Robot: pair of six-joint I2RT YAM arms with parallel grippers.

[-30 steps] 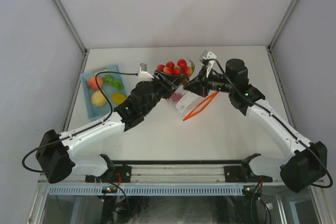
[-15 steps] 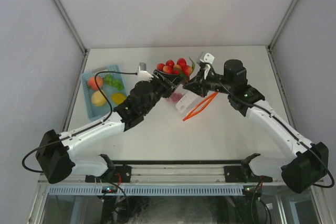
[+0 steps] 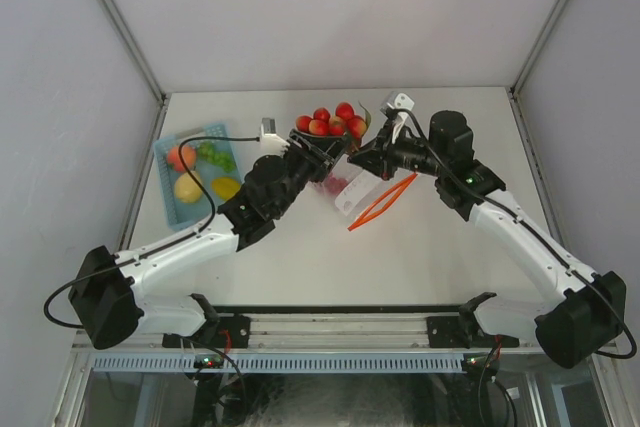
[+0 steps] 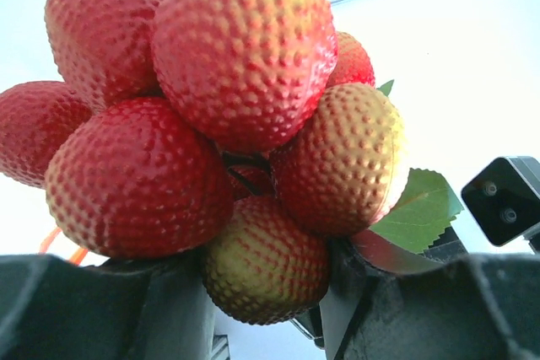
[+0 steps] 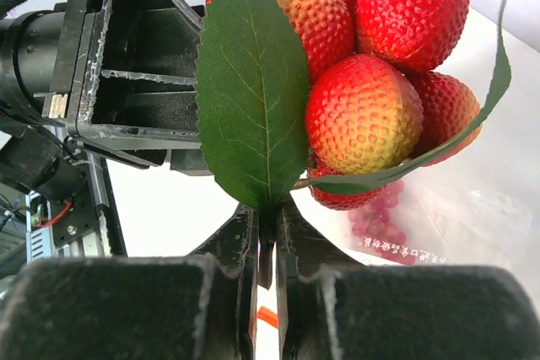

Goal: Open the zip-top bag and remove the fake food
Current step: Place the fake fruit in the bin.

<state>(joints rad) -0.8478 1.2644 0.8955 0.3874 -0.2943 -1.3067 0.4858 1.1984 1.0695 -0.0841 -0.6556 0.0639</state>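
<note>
Jaws of the left claw (image 4: 266, 288) clamp the bottom of the red berry bunch (image 4: 245, 48). The right claw (image 5: 266, 250) is pinched together at the base of the bunch's green leaf (image 5: 253, 90). The clear bag (image 3: 352, 192) lies on the table (image 3: 300, 247) just beside them, orange zip strip (image 3: 385, 202) trailing right.

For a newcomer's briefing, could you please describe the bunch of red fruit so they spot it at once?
Above the table, look toward the far edge, in the middle. The bunch of red fruit sits in the left gripper, beside the right gripper. Unlike the loose pieces in the blue basket, it is one bumpy cluster with a leaf.
</note>
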